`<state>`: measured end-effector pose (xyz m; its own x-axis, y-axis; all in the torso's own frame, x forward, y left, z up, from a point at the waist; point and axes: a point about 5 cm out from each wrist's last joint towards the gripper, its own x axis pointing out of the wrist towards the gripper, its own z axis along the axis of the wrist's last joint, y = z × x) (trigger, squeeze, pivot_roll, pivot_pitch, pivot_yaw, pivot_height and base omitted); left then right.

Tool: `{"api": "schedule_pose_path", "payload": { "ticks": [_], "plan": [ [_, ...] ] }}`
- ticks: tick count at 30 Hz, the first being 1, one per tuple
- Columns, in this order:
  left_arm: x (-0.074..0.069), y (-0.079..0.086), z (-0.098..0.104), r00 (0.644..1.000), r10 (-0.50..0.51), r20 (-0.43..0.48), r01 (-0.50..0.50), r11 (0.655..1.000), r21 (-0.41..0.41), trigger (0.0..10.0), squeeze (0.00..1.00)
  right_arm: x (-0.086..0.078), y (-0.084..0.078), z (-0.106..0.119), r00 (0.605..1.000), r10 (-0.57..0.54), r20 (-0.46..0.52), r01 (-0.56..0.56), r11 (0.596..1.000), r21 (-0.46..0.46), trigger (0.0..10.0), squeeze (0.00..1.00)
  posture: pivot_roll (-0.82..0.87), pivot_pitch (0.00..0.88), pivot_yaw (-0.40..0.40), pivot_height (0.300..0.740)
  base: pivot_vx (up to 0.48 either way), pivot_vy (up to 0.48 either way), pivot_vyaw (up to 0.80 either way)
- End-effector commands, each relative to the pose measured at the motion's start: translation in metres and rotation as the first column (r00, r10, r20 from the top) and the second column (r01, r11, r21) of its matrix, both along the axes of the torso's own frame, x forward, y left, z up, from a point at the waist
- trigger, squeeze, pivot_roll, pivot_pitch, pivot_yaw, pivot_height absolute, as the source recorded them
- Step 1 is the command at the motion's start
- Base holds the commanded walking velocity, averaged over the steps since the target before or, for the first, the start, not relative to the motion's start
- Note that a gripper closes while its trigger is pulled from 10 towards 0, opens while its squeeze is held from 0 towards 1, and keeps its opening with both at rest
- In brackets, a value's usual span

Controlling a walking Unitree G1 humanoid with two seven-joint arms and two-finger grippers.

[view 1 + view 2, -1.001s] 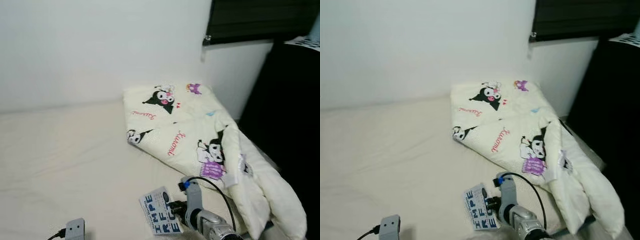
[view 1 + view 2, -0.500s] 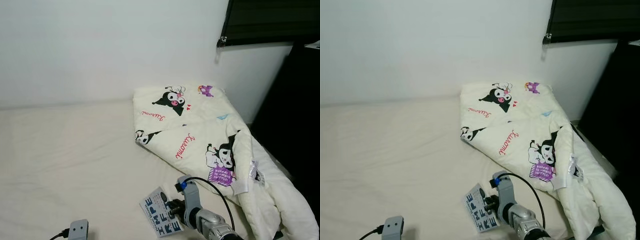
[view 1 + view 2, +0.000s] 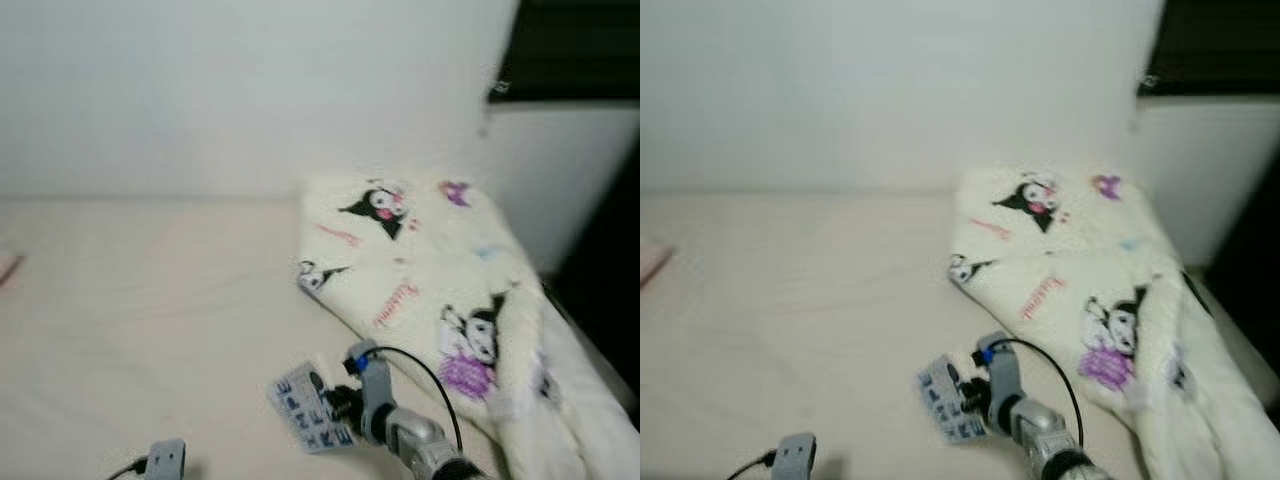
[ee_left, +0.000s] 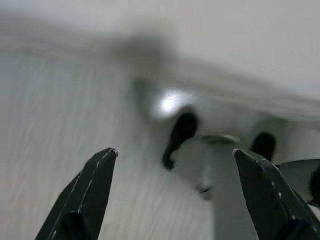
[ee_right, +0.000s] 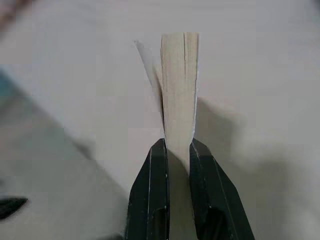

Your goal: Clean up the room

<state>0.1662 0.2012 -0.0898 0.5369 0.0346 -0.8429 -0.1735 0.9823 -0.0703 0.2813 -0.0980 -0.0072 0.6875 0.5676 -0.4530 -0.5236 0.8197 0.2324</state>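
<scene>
Booklet point(image 5: 178, 85) with blue block lettering on its cover: carried in the right gripper point(image 5: 177, 150), low and near in the head views, above the near part of the bed point(image 3: 150, 330). In the right wrist view the two black fingers point(image 5: 152, 190) are narrow, pinching the booklet's edge so the page block stands up between them.

Bed: large cream sheet, running from the near edge to the far white wall point(image 3: 250, 90). Most of its surface is bare.

Blanket point(image 3: 430, 290): cream, printed with cartoon figures, folded loosely on the right side of the bed, its right edge hanging toward a dark gap.

Small pink thing point(image 3: 8, 268) at the far left edge of the bed; too blurred to identify.

Left gripper point(image 4: 172, 200): low at near left, fingers wide apart, holding nothing.

Progress, judged: one loose item is lifted and in transit, not yet put away. Remaining: a place for the booklet, possibly squaring the blanket, and the pink thing at left. Early to middle stage. Head views are motion-blurred.
</scene>
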Motion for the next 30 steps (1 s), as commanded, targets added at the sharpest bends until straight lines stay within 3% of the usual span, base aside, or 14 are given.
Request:
{"api": "schedule_pose_path", "payload": {
  "ticks": [1,3,10,30],
  "plan": [
    [-0.007,0.006,-0.003,0.999,0.006,-0.032,-0.006,1.000,0.014,10.0,0.00,0.009,0.011,0.014,0.998,-0.001,0.060,-0.005,0.995,0.098,10.0,0.00,0.00,0.075,0.013,0.740,0.000,0.000,0.80],
    [-0.008,0.006,-0.003,0.999,0.001,-0.036,-0.001,1.000,0.016,10.0,0.00,0.016,0.016,0.024,0.995,-0.005,0.099,-0.011,0.986,0.164,10.0,0.00,0.00,0.075,0.014,0.740,0.000,0.000,0.80],
    [-0.010,0.006,-0.003,0.999,-0.010,-0.045,0.011,1.000,0.022,10.0,0.00,0.019,0.024,0.031,0.991,0.029,0.130,-0.054,0.980,0.191,10.0,0.00,0.00,0.070,0.011,0.740,0.000,0.000,0.80],
    [-0.011,0.000,-0.005,0.998,-0.023,-0.058,0.023,1.000,0.010,10.0,0.00,0.009,0.009,0.015,0.996,0.036,0.081,-0.044,0.994,0.095,10.0,0.00,-0.01,0.076,0.009,0.740,0.000,0.000,0.80]
  ]
}}
